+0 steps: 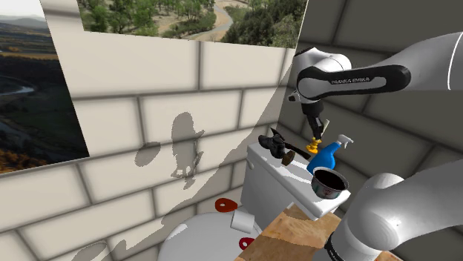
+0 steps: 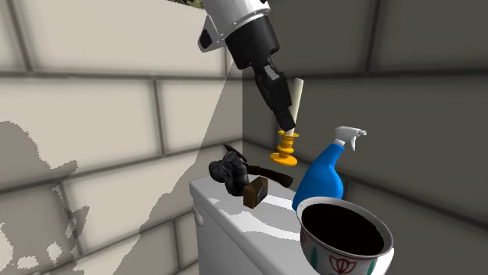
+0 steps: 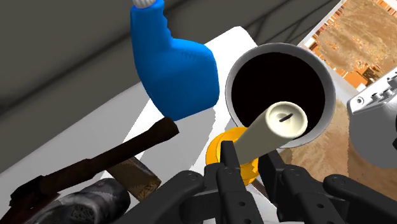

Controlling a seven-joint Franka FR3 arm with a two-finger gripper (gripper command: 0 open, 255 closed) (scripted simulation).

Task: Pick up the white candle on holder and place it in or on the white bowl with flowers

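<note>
**Candle gripped by the jaws, near the flowered bowl**

The black gripper (image 2: 285,123) has its jaws closed on the cream-white candle (image 2: 296,98), clasping it low down, just above its yellow-orange holder (image 2: 286,148). The candle leans, its top tipped toward the second exterior view's right. The holder's base appears to hang clear of the white toilet tank lid (image 2: 227,207), though the gap under it is hard to judge.

In the wrist view the candle's wick end (image 3: 287,118) points toward the bowl (image 3: 324,83), overlapping its dark inside. The bowl (image 2: 328,254) is white outside with a red flower pattern and stands on the lid at the end nearest the second exterior camera. The blue spray bottle (image 2: 321,180) with a white trigger head stands just behind the bowl, beside the candle. A dark hammer-like tool (image 2: 235,173) lies on the lid on the other side of the candle. Grey block walls close the corner behind.
</note>
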